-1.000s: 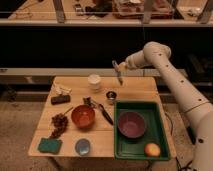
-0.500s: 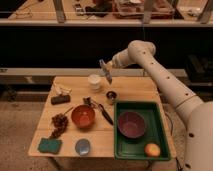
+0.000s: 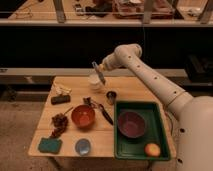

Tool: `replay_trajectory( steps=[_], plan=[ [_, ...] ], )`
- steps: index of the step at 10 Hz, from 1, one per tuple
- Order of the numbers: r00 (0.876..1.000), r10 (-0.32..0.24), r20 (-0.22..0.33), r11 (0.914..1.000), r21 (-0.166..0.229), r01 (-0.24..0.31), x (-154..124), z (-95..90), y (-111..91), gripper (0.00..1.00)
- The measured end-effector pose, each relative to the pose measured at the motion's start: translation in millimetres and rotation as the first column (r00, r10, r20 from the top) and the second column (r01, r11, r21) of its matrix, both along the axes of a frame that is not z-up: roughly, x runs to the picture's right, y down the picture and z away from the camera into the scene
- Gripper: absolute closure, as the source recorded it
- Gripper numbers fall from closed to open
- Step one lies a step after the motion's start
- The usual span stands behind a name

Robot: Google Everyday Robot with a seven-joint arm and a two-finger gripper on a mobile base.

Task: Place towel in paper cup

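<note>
Above the far edge of the desk [image 3: 127, 90], the gripper [image 3: 101, 66] hung over the paper cup [image 3: 94, 82]. Its fingers were closed on the towel [image 3: 99, 75], which stuck out at a slant as a narrow grey-blue strip with its lower end near the cup's rim. Just beside the paper cup stood a small dark metal cup [image 3: 111, 96], and a green tray [image 3: 159, 130] held a purple bowl [image 3: 132, 124].

Table [image 3: 75, 85], tray [image 3: 141, 104], paper cup [image 3: 94, 84], gripper [image 3: 96, 67] holding towel [image 3: 100, 76] above

Small grey-blue towel [image 3: 102, 78] is held aslant in the clamped claw [image 3: 97, 68] over the short white paper cup [image 3: 93, 83], upright on the bench [image 3: 137, 90].
</note>
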State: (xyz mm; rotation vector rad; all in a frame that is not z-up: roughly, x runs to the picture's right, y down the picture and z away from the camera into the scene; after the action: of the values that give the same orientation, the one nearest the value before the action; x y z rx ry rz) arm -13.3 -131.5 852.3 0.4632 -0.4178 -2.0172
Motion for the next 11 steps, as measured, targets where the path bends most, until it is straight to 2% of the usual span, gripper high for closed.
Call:
replay_trajectory(
  steps=[3, 7, 11],
  plan=[
    [0.999, -0.007, -0.038, 1.0000, 0.005, 0.007, -4.9, 15.6, 0.9, 0.86],
    [0.994, 0.028, -0.106, 0.9993, -0.021, -0.030, 25.7, 47.6, -11.5, 0.86],
    [0.995, 0.017, -0.097, 0.9993, -0.031, -0.020, 16.0, 48.0, -5.8, 0.86]
  ],
)
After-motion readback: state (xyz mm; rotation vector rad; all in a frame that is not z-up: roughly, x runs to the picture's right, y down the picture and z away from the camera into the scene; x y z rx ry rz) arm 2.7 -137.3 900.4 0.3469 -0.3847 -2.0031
